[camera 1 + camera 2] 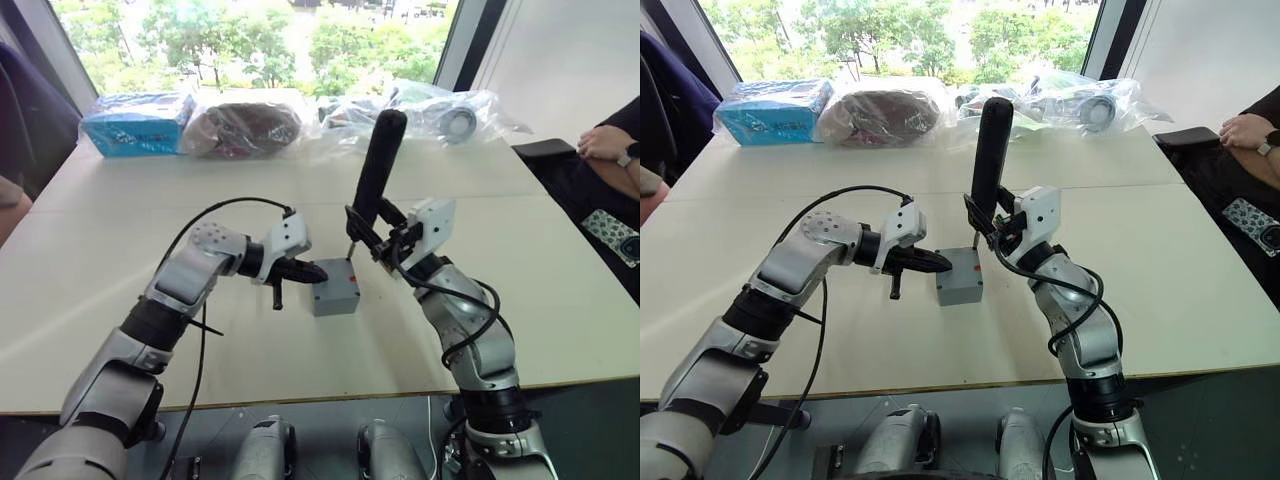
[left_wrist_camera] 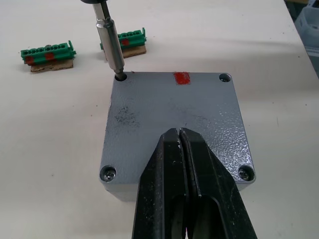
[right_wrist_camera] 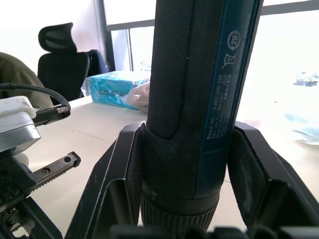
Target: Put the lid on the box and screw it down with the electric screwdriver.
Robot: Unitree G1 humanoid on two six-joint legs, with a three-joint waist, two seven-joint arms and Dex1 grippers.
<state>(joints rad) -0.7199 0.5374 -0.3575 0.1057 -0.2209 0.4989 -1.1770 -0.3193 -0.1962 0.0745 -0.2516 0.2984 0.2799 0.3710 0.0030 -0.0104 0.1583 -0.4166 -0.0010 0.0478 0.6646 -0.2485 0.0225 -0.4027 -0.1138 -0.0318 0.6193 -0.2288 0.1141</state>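
From the head views we see the box point(image 1: 335, 287) in the middle of the worktop point(image 1: 120, 270); the right gripper point(image 1: 385, 238) holds the electric screwdriver point(image 1: 377, 165) nearly upright, fingers clamped on its body. In the left wrist view the left gripper point(image 2: 180, 137), fingers together, presses the lid point(image 2: 164, 117) – we think to steady it – while the bit sits in a corner hole. The right wrist view shows the dark barrel between both fingers.

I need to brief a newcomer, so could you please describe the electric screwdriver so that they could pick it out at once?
Start at the white table and find the small grey box with its lid on, near the front edge between the two arms. The electric screwdriver stands upright over a far corner, clamped in the right gripper. It is the only tall, dark cylinder there.
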